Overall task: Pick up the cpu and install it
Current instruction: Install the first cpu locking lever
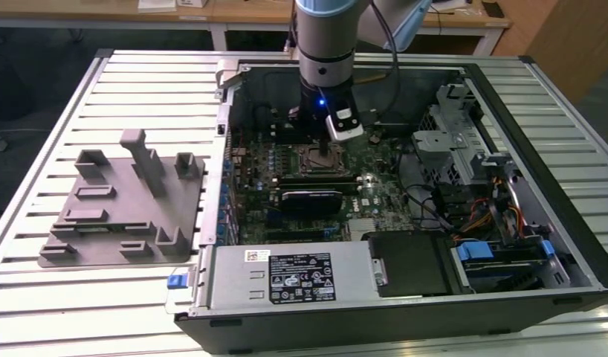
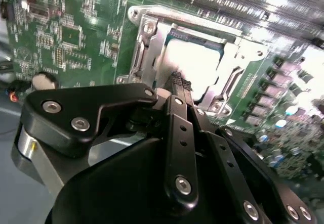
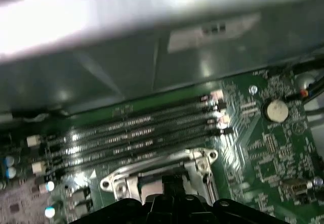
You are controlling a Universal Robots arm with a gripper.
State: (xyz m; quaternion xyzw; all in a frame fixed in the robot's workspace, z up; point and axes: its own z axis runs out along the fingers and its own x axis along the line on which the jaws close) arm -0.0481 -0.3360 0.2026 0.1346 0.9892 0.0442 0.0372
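The cpu [image 2: 195, 64] is a silvery square lying flat inside the metal-framed motherboard socket [image 2: 147, 37] in the second wrist view. My gripper [image 2: 179, 85] comes down onto its near edge, black fingers drawn together to a narrow tip that touches the chip. In the exterior view my gripper [image 1: 327, 153] hangs straight down from the arm over the socket [image 1: 314, 160], in the upper middle of the open computer case. The first wrist view has the socket frame [image 3: 152, 171] just beyond the fingertips [image 3: 174, 183].
A grey plastic tray with upright blocks [image 1: 116, 216] lies on the slatted table at the exterior view's left. Inside the case [image 1: 224, 149] are memory slots [image 3: 126, 133], a coin battery [image 3: 277, 110], a power supply [image 1: 284, 279] and a drive cage with cables [image 1: 463, 163].
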